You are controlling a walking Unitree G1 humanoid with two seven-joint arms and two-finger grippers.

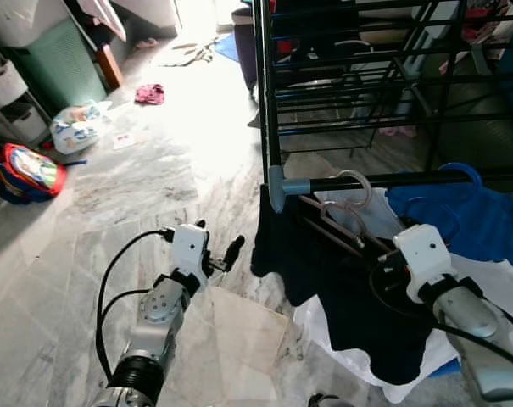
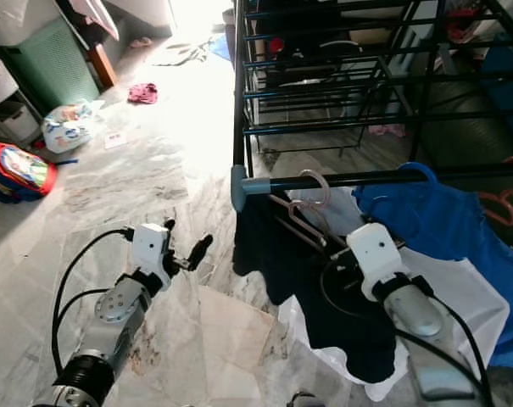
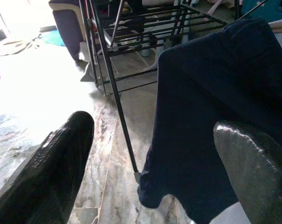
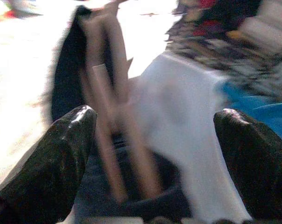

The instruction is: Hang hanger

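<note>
Two pinkish hangers (image 1: pixel 348 210), one hooked over the black front rail (image 1: pixel 400 180) of a drying rack, carry a navy garment (image 1: pixel 324 280) and a white one (image 1: pixel 493 292). Further right on the rail hangs a blue shirt (image 1: pixel 481 222) on a blue hanger (image 1: pixel 460 170). My right gripper (image 4: pixel 154 116) is open just below the rail, pointing at the pinkish hanger arms (image 4: pixel 115 93), which look blurred ahead of its fingers. My left gripper (image 1: pixel 220 242) is open over the marble floor, left of the navy garment (image 3: pixel 215 93), holding nothing.
The black drying rack (image 1: pixel 366 76) fills the upper right. On the floor to the left lie a colourful backpack (image 1: pixel 31 170), a plastic bag (image 1: pixel 76 127) and a pink cloth (image 1: pixel 150 93). A green bin (image 1: pixel 57 64) stands at the far left.
</note>
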